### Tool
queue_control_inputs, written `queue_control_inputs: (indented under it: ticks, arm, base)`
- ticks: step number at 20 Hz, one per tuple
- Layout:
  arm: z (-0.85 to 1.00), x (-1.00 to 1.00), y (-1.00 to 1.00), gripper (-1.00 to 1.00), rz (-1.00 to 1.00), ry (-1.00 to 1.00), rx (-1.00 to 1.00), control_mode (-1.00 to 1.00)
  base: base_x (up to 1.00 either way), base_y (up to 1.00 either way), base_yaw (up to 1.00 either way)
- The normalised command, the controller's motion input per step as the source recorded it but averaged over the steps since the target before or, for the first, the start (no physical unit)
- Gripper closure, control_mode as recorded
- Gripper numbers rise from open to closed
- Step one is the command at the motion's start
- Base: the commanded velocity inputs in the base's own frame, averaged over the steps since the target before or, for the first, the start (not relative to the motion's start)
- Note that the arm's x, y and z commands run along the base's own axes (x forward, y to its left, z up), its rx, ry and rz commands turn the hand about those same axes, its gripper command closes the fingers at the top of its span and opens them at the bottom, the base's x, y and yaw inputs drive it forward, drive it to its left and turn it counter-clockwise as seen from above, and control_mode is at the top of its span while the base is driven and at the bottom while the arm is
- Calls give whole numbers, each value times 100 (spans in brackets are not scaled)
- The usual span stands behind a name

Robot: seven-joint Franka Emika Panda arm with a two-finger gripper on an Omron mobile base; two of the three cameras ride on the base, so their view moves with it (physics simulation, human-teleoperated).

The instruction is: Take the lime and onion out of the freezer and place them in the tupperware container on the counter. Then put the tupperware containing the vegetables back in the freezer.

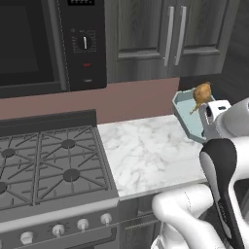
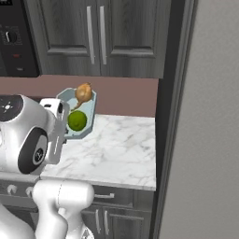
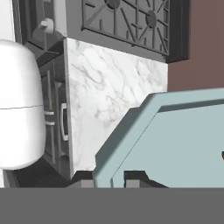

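Note:
The tupperware container (image 1: 186, 113) (image 2: 88, 108) (image 3: 183, 144) hangs roughly level above the counter (image 1: 146, 151) (image 2: 116, 149) (image 3: 100, 87), near the back wall. My gripper (image 1: 210, 113) (image 2: 57, 110) (image 3: 109, 178) is shut on its rim, one fingertip on each side of the wall. The orange-yellow onion (image 1: 202, 92) (image 2: 83, 92) sits at the far end of the tray, and the green lime (image 2: 77, 120) lies nearer the front inside it. The freezer's tall grey face (image 2: 210, 116) stands just right of the counter.
A black gas stove (image 1: 48, 165) (image 3: 131, 17) adjoins the counter on the left, with a black microwave (image 1: 48, 44) above it. Dark wall cabinets (image 1: 165, 34) (image 2: 98, 37) hang over the counter. My own white arm (image 2: 28, 135) is close beside the tray.

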Motion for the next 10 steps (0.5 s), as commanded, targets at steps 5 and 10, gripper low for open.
queue_control_inputs:
  ticks: [5,10]
  arm:
    - [7,-31,0,100,0,-4,0,-100]
    - [0,0,0,100,0,0,0,-100]
  base:
    - [0,0,0]
    - [0,0,0]
